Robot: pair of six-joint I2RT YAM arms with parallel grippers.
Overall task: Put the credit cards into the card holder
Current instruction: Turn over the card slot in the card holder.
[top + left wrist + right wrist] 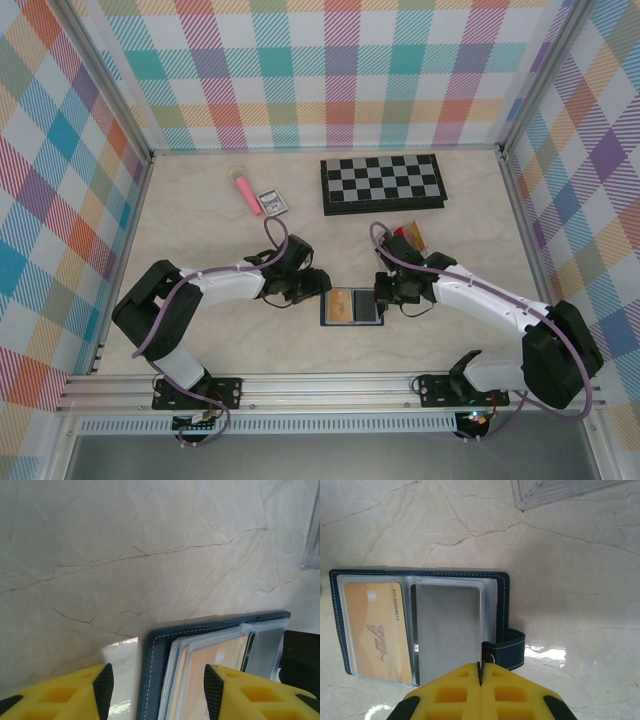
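1. Left end effector (158, 676): released, yellow fingers apart and nothing clamped. It sits at the card holder's (501, 586) left edge.
2. The card holder lies open and flat on the counter (200, 240), between the two end effectors. Its snap tab (510, 649) is on the right side.
3. Yellow-orange card (377, 632) is in the holder's left sleeve, dark grey card (447, 630) in its right sleeve.
4. Right end effector (481, 669): clenched, fingertips together at the right sleeve's edge, just beside the tab. Can't tell if anything thin is pinched.
5. Loose credit cards (410, 237), red and orange, lie behind and right of the holder.
6. Chessboard (383, 182) sits well behind the holder.
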